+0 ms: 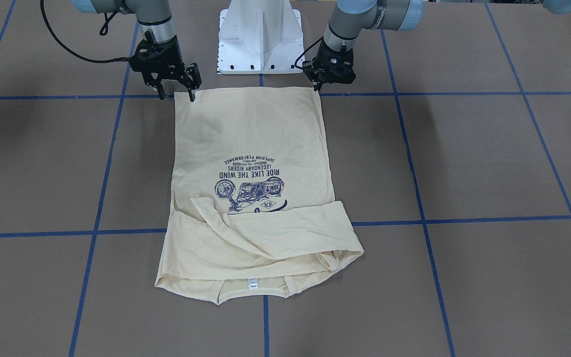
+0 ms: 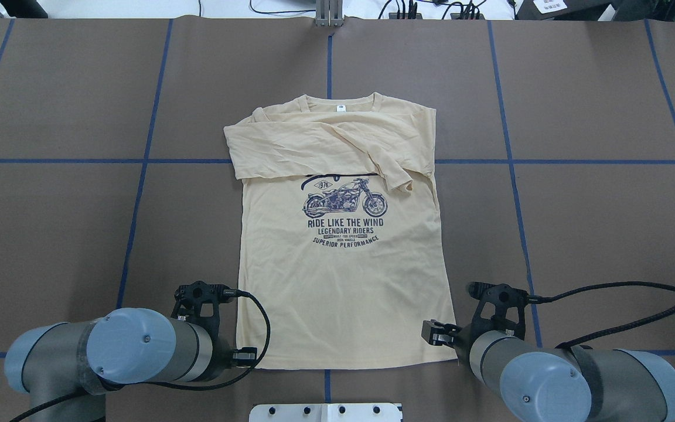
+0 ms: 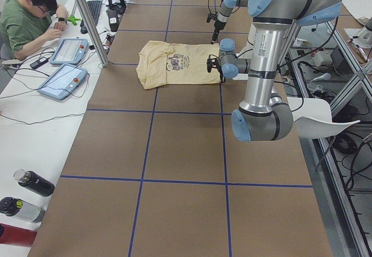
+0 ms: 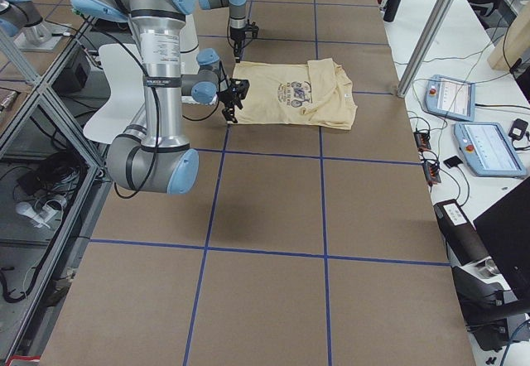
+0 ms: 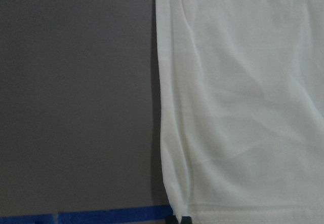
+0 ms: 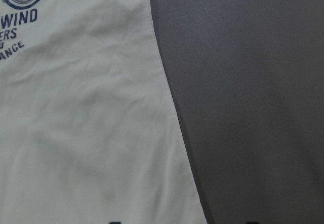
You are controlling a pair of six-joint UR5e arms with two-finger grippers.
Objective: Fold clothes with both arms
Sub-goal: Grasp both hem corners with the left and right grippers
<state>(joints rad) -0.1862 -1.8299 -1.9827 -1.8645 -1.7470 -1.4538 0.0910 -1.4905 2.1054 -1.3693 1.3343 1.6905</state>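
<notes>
The cream-yellow T-shirt [image 1: 251, 148] lies flat on the brown table, print up, with its hem toward the robot and both sleeves folded across the chest [image 2: 326, 146]. My left gripper [image 1: 316, 88] is down at the hem corner on its side. Its fingertips [image 5: 185, 219] look closed together on that corner, where the cloth puckers. My right gripper [image 1: 176, 95] is open and straddles the other hem corner. Its two fingertips [image 6: 114, 222] show far apart at the bottom edge of the right wrist view.
The white pedestal base [image 1: 260, 44] stands just behind the hem. Blue tape lines [image 1: 464, 218] cross the table. An operator [image 3: 26, 18] sits at a side bench with teach pendants [image 3: 61, 79]. Bottles [image 3: 32, 182] stand at that bench's near end.
</notes>
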